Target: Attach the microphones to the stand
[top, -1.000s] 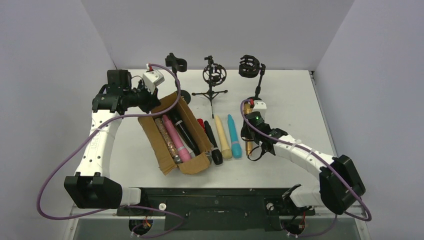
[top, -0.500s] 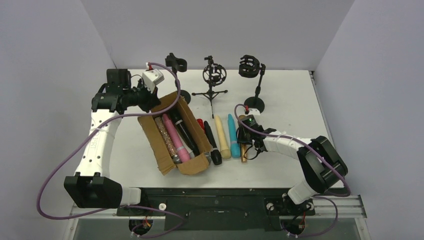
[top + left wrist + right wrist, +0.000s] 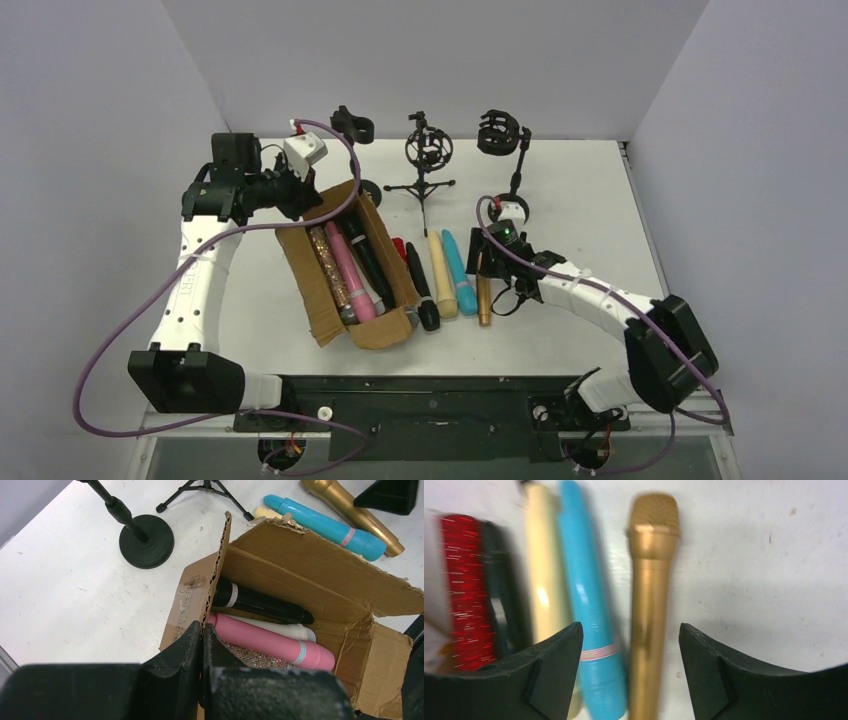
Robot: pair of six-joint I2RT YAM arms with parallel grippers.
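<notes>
On the box [image 3: 310, 570] rim, left fingers [image 3: 175, 655] pinch; right fingers [image 3: 704, 650] straddle gold microphone [image 3: 649, 580].

- The left arm [image 3: 197, 275] is reached forward; the left gripper [image 3: 202, 631] is held with fingers pressed together.
- The right arm [image 3: 600, 300] is bent inward; the right gripper [image 3: 630, 630] is spread wide, pointed downward.

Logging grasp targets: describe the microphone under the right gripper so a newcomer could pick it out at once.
Right of the cardboard box, a row of microphones lies on the table. The outermost one, farthest from the box and under the open right gripper, is the gold microphone: the only metallic gold one, next to a teal microphone.
</notes>
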